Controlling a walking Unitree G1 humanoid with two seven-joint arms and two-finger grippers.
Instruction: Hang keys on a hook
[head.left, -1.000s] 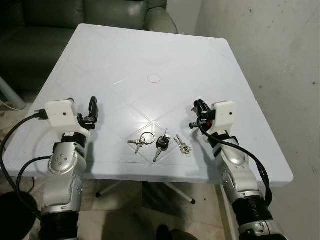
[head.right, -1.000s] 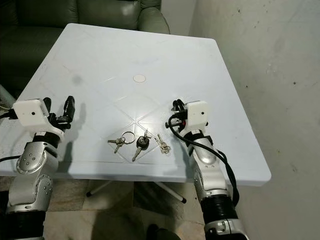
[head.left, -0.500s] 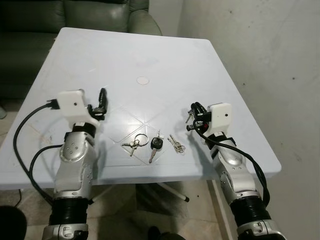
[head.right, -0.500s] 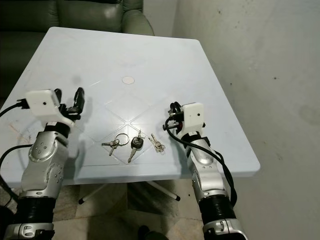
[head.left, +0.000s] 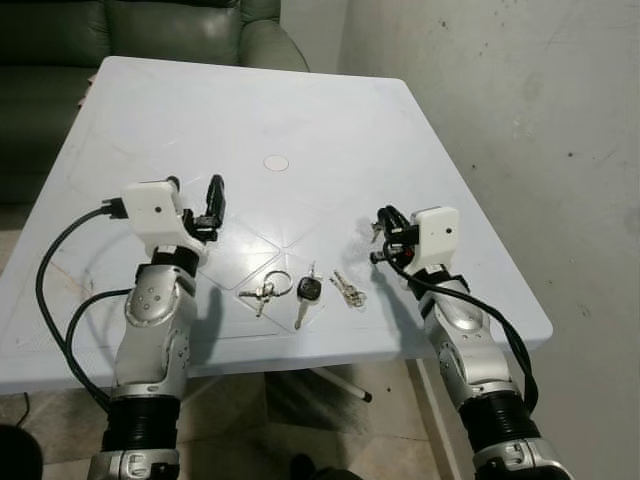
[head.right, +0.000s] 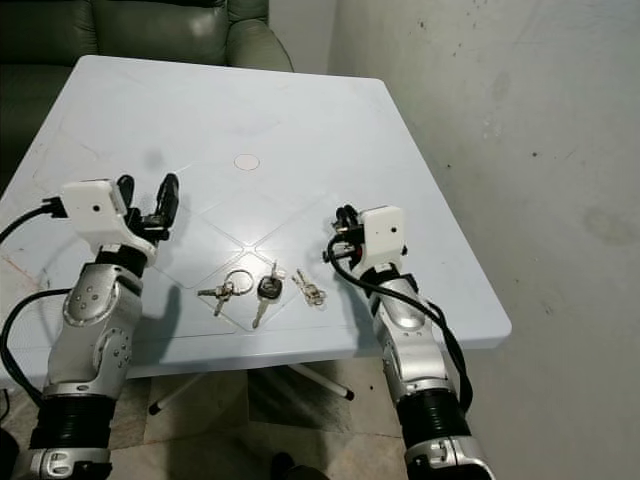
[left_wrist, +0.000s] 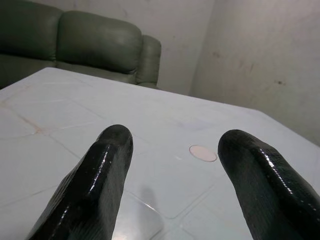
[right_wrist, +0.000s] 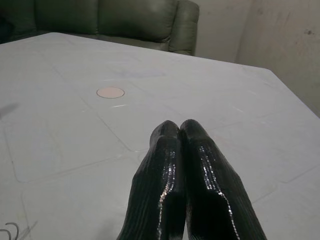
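Three sets of keys lie near the front edge of the white table (head.left: 300, 110): a ring with keys (head.left: 265, 291), a black-headed car key (head.left: 307, 292) and a small pair of keys (head.left: 348, 289). My left gripper (head.left: 195, 196) hovers well above the table, to the left of the ring and a little beyond it. It is open and holds nothing; its black fingers (left_wrist: 107, 165) stand well apart. My right gripper (head.left: 382, 222) is to the right of the small keys and slightly farther back, shut with its fingers (right_wrist: 165, 150) pressed together and nothing between them.
A small round cap (head.left: 276, 163) marks the table's middle. A dark green sofa (head.left: 150, 30) stands behind the table. A bare grey wall (head.left: 520, 110) runs close along the table's right side. Tiled floor (head.left: 330, 400) and a table leg show under the front edge.
The camera has turned to the right, shifting the whole scene left. My left gripper has come inward and forward, closer to the key ring. The right gripper and the keys have kept their places.
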